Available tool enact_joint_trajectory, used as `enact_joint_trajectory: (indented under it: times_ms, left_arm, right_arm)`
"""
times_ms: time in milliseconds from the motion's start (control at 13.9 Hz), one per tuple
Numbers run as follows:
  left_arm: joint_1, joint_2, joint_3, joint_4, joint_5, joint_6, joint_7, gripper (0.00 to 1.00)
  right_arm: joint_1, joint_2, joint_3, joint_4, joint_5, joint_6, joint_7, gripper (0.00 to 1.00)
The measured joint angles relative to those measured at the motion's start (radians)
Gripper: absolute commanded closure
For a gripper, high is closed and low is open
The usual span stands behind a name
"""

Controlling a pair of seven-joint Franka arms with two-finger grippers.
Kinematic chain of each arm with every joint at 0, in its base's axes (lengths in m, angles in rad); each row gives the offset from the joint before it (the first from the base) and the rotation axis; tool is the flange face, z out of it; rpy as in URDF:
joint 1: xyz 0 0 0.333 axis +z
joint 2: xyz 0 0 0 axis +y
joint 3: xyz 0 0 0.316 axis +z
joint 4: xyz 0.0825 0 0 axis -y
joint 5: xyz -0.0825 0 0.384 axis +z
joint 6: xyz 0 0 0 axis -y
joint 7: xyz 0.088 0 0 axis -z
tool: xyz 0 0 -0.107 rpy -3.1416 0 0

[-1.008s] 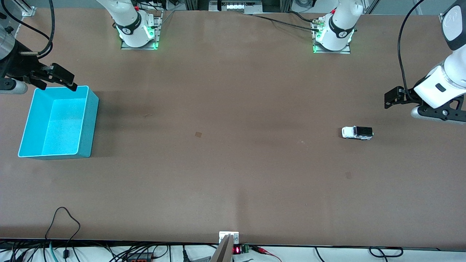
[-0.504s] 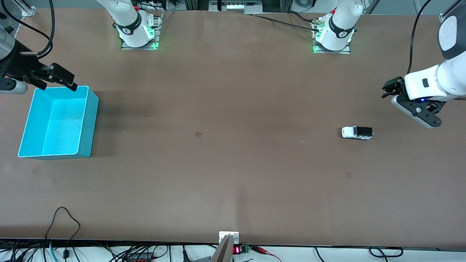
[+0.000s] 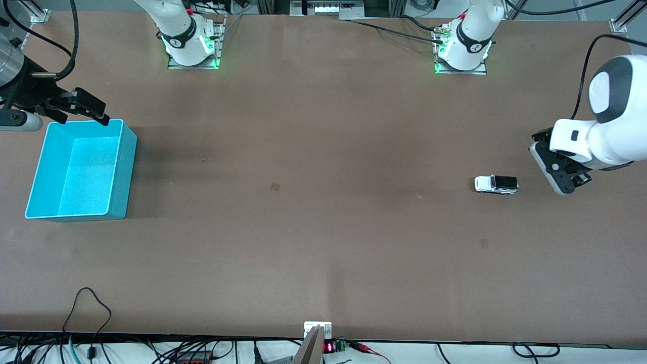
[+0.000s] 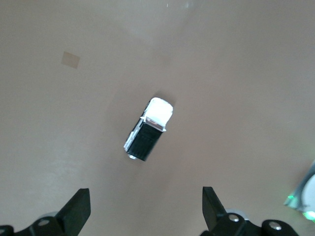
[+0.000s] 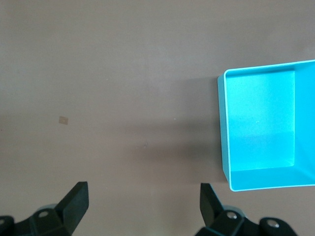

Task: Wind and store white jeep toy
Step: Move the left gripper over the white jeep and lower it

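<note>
Black fingers point(image 4: 78, 212) of the left gripper point(image 4: 146, 211) standing wide apart and holding nothing, hanging over bare brown table point(image 3: 323, 227) toward the left arm's end, just beside the white jeep toy point(image 3: 496, 184). Showing in the left wrist view directly between and past the spread fingertips: the white jeep toy point(image 4: 148, 130), black roof and white hood plain against the tabletop, untouched. Sitting upright on its wheels on the table, well apart from everything else, lengthwise along the table with its white hood pointing toward the right arm's end. Hovering at the right arm's end, the right gripper point(image 3: 88, 107), jaws likewise spread and empty, over the edge of the cyan bin point(image 3: 129, 167) that lies farthest from the front camera. Resting open-topped on the table, the cyan bin point(image 5: 224, 147), nothing visible inside it, one corner filling part of the right wrist view past the parted fingers point(image 5: 74, 201). Lying between bin and toy, a long stretch of brown surface, marked only by a small square patch point(image 3: 275, 187) near the middle. Trailing along the table edge nearest the front camera, loose black cables point(image 3: 86, 308).
</note>
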Motion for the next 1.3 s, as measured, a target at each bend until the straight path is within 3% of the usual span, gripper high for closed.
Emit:
enact_joint_trajectory:
  times_ms: [432,1296]
  left_arm:
    - [0.023,0.002,0.000,-0.177,0.014,0.257,0.135,0.00]
    - [0.047,0.002,-0.004,-0.209,0.014,0.274,0.211,0.00]
  right_arm:
    - [0.001,0.002,0.000,0.000,0.000,-0.001,0.002,0.00]
    - [0.000,0.004,0.000,0.001,0.000,-0.001,0.004,0.00]
